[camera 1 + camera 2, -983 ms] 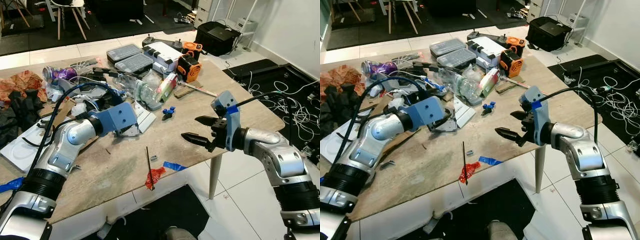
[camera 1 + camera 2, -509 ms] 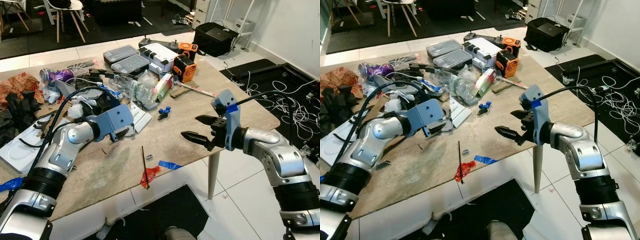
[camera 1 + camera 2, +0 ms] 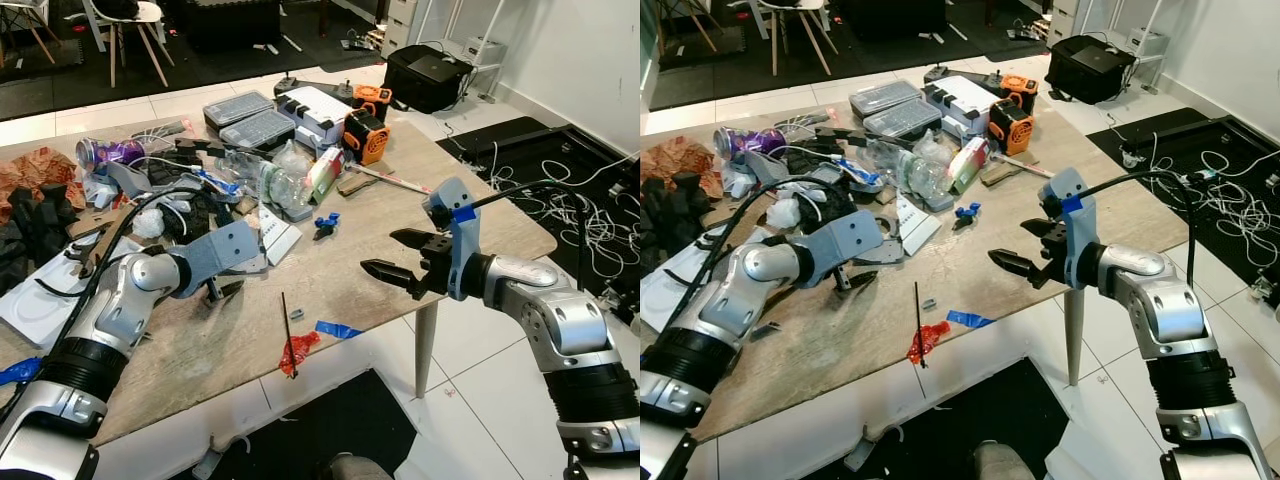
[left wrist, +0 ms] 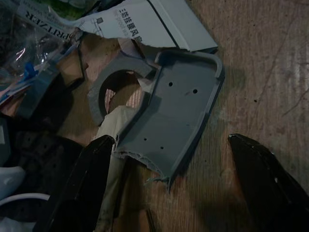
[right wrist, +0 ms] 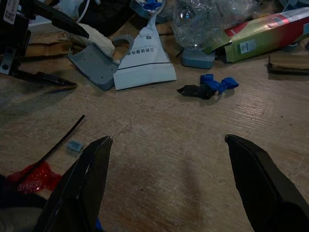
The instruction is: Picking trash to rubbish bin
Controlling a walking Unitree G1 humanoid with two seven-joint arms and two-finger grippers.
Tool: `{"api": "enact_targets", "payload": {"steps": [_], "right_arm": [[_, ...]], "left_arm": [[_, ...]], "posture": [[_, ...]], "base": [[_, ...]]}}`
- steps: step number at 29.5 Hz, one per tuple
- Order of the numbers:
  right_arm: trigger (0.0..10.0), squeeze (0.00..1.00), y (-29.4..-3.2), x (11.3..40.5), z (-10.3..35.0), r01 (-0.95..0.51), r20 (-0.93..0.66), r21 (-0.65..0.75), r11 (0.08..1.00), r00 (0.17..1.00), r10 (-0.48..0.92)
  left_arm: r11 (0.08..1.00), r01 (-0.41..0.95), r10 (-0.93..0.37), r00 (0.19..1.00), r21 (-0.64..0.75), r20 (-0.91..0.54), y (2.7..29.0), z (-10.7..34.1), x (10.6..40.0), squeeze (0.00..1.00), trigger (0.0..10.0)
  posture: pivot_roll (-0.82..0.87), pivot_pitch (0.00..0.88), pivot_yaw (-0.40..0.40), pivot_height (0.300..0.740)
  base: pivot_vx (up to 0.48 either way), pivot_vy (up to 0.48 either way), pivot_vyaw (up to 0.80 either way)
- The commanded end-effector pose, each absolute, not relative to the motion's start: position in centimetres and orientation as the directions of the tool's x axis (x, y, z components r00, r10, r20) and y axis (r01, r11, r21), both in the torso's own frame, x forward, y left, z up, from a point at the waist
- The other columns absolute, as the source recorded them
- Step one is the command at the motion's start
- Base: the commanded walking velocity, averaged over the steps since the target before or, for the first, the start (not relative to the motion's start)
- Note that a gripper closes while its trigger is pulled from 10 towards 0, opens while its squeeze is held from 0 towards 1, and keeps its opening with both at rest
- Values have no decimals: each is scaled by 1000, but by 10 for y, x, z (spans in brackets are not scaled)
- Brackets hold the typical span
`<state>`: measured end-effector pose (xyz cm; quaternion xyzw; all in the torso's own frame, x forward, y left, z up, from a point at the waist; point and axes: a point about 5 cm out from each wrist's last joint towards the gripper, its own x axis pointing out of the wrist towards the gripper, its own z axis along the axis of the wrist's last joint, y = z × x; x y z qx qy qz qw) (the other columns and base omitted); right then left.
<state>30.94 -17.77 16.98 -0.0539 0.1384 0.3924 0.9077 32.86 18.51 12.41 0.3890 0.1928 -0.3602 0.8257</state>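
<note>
Trash litters the wooden table (image 3: 470, 215). A broken grey plastic piece (image 4: 174, 116) lies flat by a torn white card (image 3: 278, 232). My left gripper (image 3: 226, 283) hovers low over the grey piece, open, one finger on each side of it and touching nothing. Near the front edge lie a red scrap (image 3: 303, 347), a thin black stick (image 3: 287, 325) and a strip of blue tape (image 3: 338, 329). My right gripper (image 3: 380, 252) hangs open above the table's right part, empty, facing some small blue bits (image 5: 218, 83).
A crushed clear bottle (image 3: 283, 182), a green and red carton (image 3: 325, 172), a purple can (image 3: 105, 152), cables and grey cases (image 3: 262, 126) crowd the far half. An orange tool (image 3: 364, 134) stands at the back. White cables (image 3: 590, 210) cover the floor to the right.
My left gripper has drawn back toward me and dropped lower, now straddling the grey plastic piece. The right arm has barely moved. The camera has shifted slightly.
</note>
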Motion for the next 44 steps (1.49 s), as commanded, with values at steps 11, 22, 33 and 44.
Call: {"api": "enact_targets", "payload": {"steps": [11,22,33,44], "right_arm": [[10000,0,-181,311,183,-710,-253,0,704,681,687],[10000,0,-180,311,184,-708,-242,10,707,684,688],[10000,0,-180,309,174,-712,-283,42,701,664,692],[10000,0,-179,310,175,-714,-273,49,698,663,697]], "left_arm": [[431,755,-442,654,494,-614,177,115,329,0,10000],[400,754,-425,656,521,-623,173,116,332,0,10000],[400,753,-416,657,522,-629,170,113,333,0,10000],[399,762,-412,646,510,-643,167,108,333,0,0]], "posture": [[-31,0,5,740],[-35,0,10,740],[-28,0,10,740],[-33,0,4,740]], "base": [[0,0,0],[0,0,0],[0,0,0],[0,0,0]]}}
